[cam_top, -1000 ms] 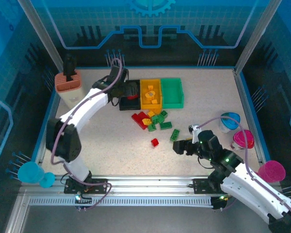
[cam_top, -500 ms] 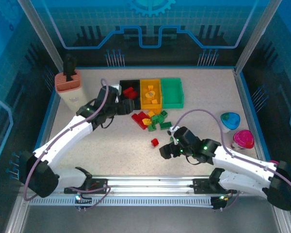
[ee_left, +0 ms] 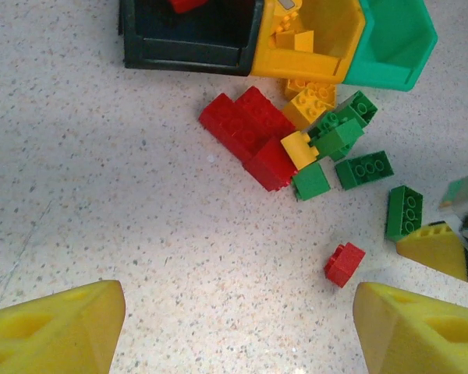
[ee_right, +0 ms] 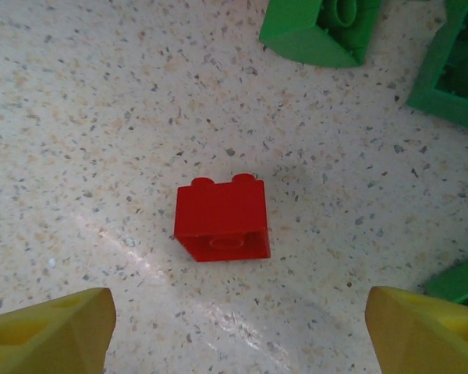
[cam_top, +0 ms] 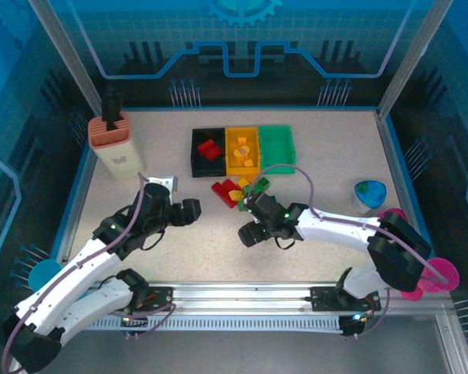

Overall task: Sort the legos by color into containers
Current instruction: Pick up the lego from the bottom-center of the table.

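Red plastic is framed between the widely parted yellow fingers (ee_right: 51, 331) of the right gripper (ee_right: 238, 331): a single small brick (ee_right: 222, 216) is seen lying on its side on the speckled table (ee_right: 101, 117), untouched, and nothing is gripped. Green bricks (ee_right: 320, 31) are scattered just beyond it. The left gripper (ee_left: 238, 331) is likewise spread wide and nothing is held, its tips poised over the table short of the pile (ee_left: 296, 140) of red, yellow and green bricks. That pile is heaped against three bins set side by side: a black bin (cam_top: 196, 167) with red pieces inside, a yellow bin (cam_top: 229, 152) with yellow pieces, and a green bin (cam_top: 277, 148).
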{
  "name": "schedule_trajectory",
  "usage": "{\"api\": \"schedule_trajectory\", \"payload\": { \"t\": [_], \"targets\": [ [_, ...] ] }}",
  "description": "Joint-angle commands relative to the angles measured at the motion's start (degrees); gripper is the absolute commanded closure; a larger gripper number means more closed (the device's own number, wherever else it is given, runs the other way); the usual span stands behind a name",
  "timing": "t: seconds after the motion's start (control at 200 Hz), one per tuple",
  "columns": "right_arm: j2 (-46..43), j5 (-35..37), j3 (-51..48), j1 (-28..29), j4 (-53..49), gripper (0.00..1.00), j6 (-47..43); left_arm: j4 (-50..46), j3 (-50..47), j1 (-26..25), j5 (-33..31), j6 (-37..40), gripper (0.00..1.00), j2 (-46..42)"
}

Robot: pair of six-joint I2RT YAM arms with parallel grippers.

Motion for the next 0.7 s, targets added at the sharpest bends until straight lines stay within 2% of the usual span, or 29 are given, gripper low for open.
{"api": "schedule_trajectory", "payload": {
  "t": [0.0,0.315,0.565,0.695],
  "targets": [
    [3.76,1.32,2.39,0.55,-0.71,0.18,-0.76,-3.77,-0.82,-0.41,0.66,-1.42,0.22,-2.72],
    [12.2,1.66,8.65,0.42,-0.74,0.31,-2.51,-6.41,-1.98,-0.47,0.58,-1.99,0.22,-7.36],
    [14.03,3.08,11.04,1.16,-3.07,0.61,-1.55,-8.56,-0.66,-0.47,-0.25,-1.25,0.22,-8.23],
    [11.56,4.42,12.69,2.82,-4.41,0.69,-1.87,-9.19,-0.3,-0.49,-0.82,-0.79,0.22,-8.69]
  ]
}}
